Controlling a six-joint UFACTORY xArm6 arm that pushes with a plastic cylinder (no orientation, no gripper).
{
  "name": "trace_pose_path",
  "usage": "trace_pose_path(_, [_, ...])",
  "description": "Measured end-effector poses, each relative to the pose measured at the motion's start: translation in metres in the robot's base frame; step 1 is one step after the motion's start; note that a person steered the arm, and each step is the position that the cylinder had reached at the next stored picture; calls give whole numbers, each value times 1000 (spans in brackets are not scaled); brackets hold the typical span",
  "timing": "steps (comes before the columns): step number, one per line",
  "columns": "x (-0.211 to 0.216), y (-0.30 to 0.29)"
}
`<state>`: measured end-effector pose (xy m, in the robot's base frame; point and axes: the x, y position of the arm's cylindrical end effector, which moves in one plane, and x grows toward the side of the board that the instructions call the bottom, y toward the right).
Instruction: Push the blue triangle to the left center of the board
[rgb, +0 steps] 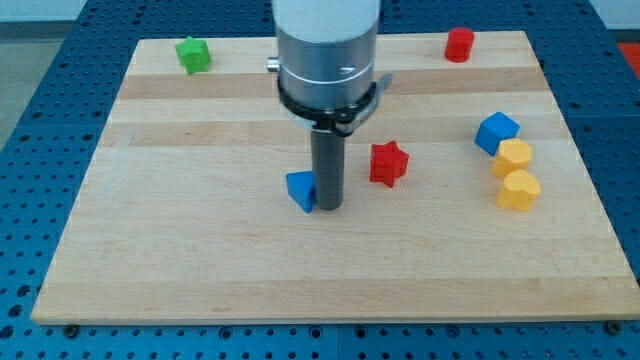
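The blue triangle (300, 189) lies on the wooden board (180, 250) just left of the board's middle. My tip (328, 206) stands right against the triangle's right side, touching it or nearly so. The dark rod hides part of the triangle's right edge. The arm's grey wrist hangs above them from the view's top.
A red star block (388, 163) lies just right of the rod. A green star block (193, 54) sits at the top left. A red block (459, 44) sits at the top right. A blue cube (496, 132) and two yellow blocks (513, 157) (519, 189) cluster at the right.
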<state>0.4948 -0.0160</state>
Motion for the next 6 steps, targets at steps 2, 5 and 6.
trace_pose_path(2, [0,-39])
trace_pose_path(5, [-20,-85])
trace_pose_path(6, [-35,-99])
